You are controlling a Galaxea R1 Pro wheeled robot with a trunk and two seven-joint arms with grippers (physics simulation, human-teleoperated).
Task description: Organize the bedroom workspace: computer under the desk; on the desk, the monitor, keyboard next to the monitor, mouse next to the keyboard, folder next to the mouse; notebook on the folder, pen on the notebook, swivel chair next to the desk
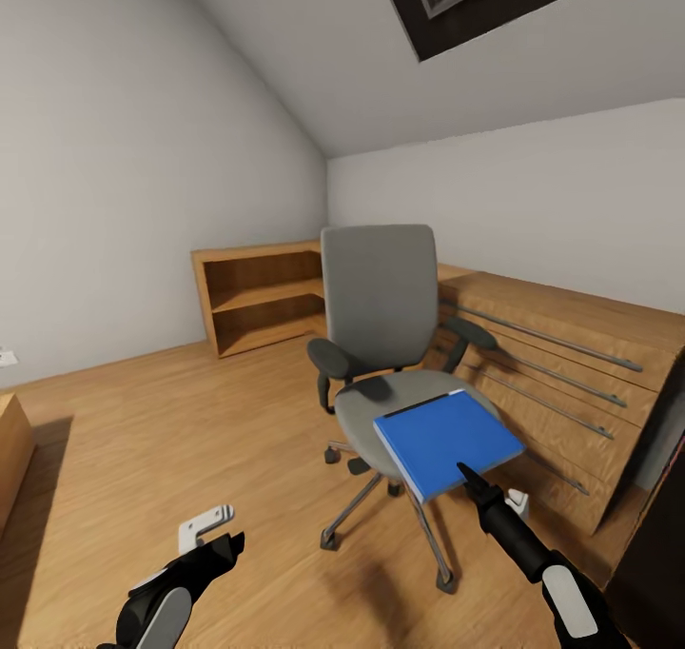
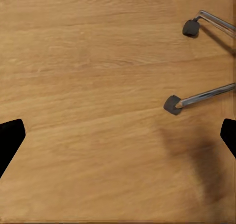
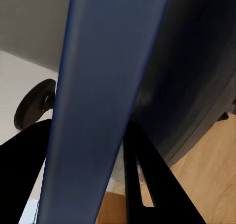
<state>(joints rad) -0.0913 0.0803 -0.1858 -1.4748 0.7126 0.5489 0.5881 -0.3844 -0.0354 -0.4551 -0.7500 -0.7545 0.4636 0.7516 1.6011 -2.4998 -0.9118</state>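
The swivel chair [image 1: 379, 297], grey with black armrests and a chrome star base, stands mid-room on the wooden floor. The bright blue folder [image 1: 442, 440] lies tilted over the front right of the seat, its near corner past the seat edge. My right gripper [image 1: 473, 478] is shut on that near edge. In the right wrist view the folder [image 3: 98, 111] runs between the black fingers [image 3: 147, 184]. I cannot tell whether it still touches the seat. My left gripper [image 1: 224, 544] hangs low at the left, open and empty, above bare floor and two chair casters [image 2: 172, 105].
A low wooden shelf unit [image 1: 257, 297] stands against the far wall. A wooden dresser with long metal rails [image 1: 561, 363] runs along the right. A dark panel [image 1: 666, 497] borders the right edge. A small white socket is on the left wall.
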